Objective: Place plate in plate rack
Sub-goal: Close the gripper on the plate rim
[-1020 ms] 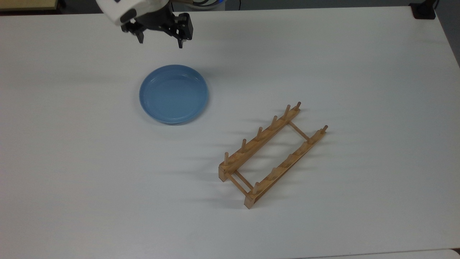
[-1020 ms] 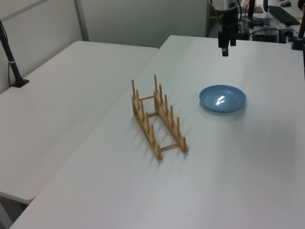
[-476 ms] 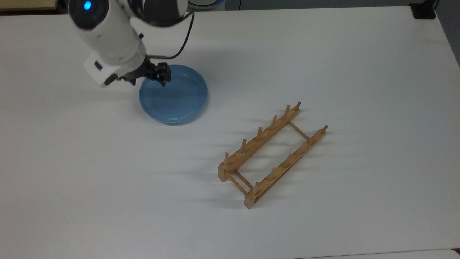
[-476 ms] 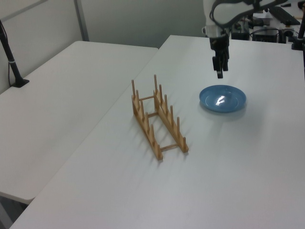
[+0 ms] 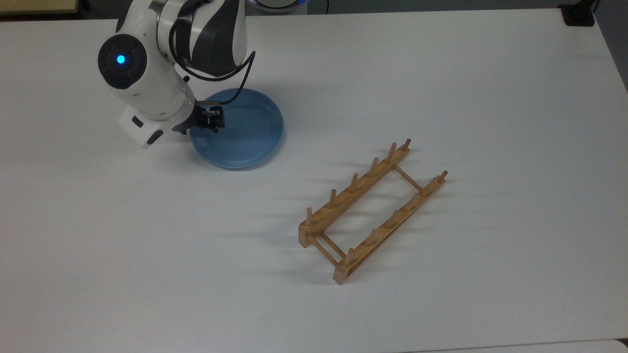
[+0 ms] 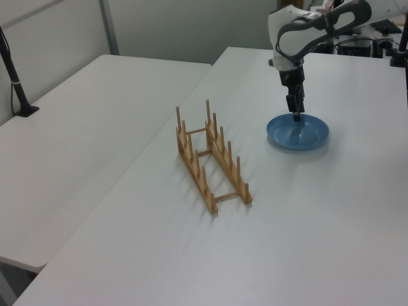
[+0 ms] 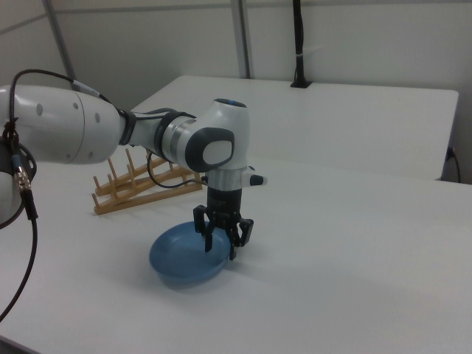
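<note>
Plate (image 5: pixel 240 130): light blue, round, shallow, lying flat on the white desk (image 5: pixel 441 73) toward the top view's upper left.

Pincer (image 7: pixel 223 245): black, pointing straight down at the plate's rim on the top view's left; fingers spread apart, straddling the rim, nothing gripped.

Arm (image 5: pixel 147 83): white with dark joints, above the plate's left edge in the top view.

Plate rack (image 5: pixel 370 211): light-brown wood, two pegged rails joined by thin crossbars, standing empty on the desk, well apart from the plate, toward the top view's lower right.
</note>
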Robot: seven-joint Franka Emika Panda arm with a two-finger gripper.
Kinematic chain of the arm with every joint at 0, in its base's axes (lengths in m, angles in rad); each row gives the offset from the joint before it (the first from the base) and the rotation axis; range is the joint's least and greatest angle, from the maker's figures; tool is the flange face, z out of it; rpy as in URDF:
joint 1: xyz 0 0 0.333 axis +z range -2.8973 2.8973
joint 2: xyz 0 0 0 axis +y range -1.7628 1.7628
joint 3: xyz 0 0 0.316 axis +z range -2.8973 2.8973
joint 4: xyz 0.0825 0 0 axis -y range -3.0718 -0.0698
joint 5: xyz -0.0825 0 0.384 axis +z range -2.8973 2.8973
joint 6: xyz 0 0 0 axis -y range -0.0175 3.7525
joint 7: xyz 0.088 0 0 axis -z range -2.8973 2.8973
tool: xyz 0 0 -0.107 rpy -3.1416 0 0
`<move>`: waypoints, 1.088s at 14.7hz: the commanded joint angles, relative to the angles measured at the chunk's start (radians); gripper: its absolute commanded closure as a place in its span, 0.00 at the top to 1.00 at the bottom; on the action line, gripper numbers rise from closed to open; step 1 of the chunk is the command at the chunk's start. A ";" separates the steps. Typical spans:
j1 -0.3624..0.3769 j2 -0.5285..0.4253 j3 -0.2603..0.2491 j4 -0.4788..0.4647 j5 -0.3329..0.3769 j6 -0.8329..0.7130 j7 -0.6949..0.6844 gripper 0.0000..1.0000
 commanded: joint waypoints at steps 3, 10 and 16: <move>0.012 0.026 -0.012 -0.011 -0.009 0.071 -0.034 0.15; 0.014 0.011 -0.012 -0.006 -0.012 0.062 -0.069 0.00; 0.011 -0.110 -0.013 0.141 0.000 0.011 -0.056 0.00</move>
